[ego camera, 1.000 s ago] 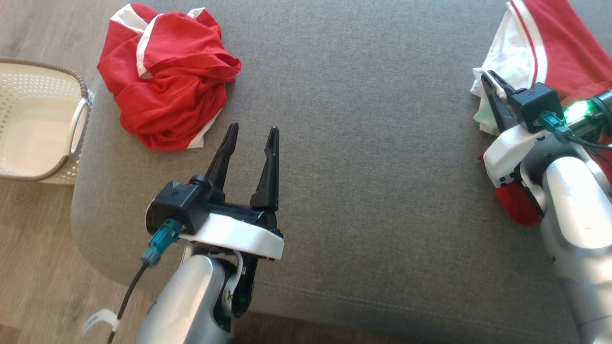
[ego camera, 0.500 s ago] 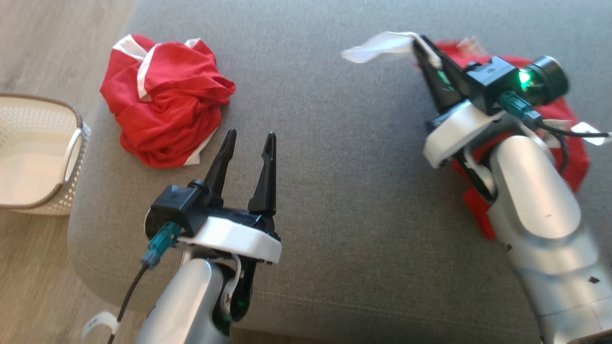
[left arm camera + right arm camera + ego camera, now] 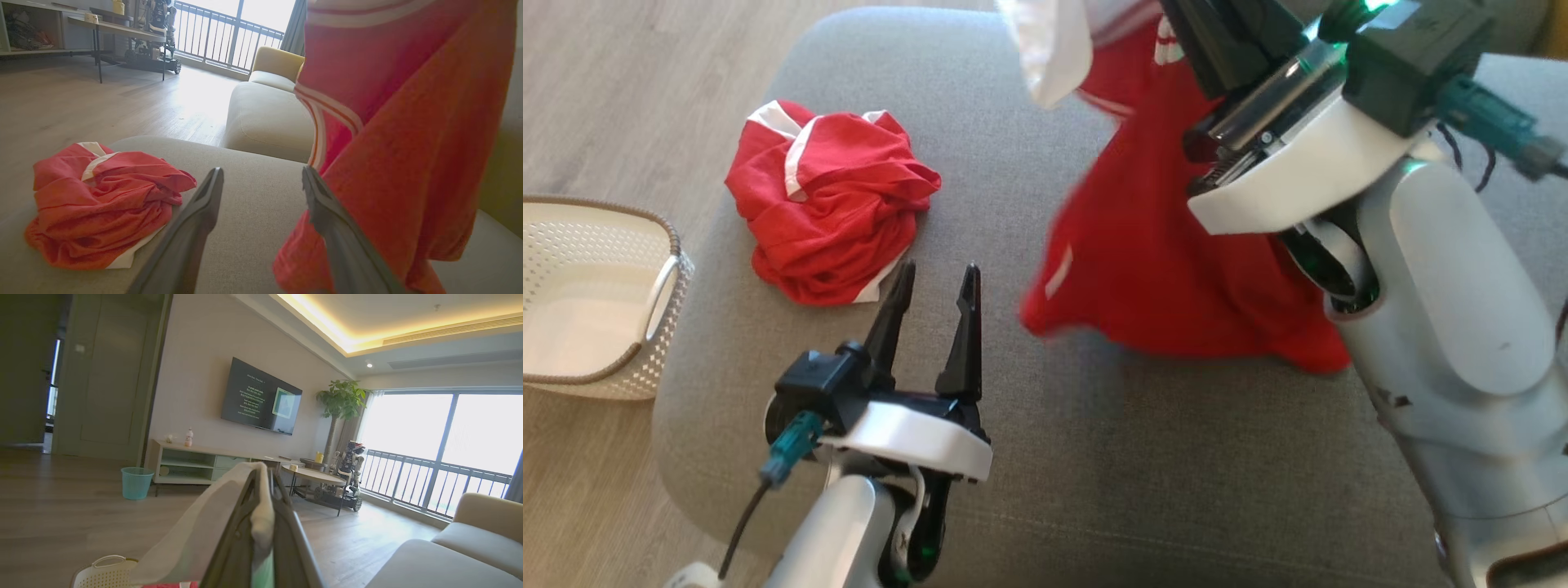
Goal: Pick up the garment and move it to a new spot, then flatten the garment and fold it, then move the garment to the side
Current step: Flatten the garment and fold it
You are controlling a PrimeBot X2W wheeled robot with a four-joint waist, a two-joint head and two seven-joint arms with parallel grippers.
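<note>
The sofa (image 3: 1176, 457) stands on the floor (image 3: 621, 82), and the basket (image 3: 572, 245) sits on the floor just beside the sofa's left edge. The heap (image 3: 833, 212) lies on the sofa's left part, toward the back. The left claw (image 3: 938, 269) hovers over the sofa's front left, just before the heap, with its fingers pointing toward the back. To its right the garment (image 3: 1168, 261) hangs from the right claw (image 3: 263, 477), which is raised above the sofa's right half. The garment's lower edge is near the sofa; whether they touch cannot be told. A second sofa (image 3: 265, 118) stands behind the first.
</note>
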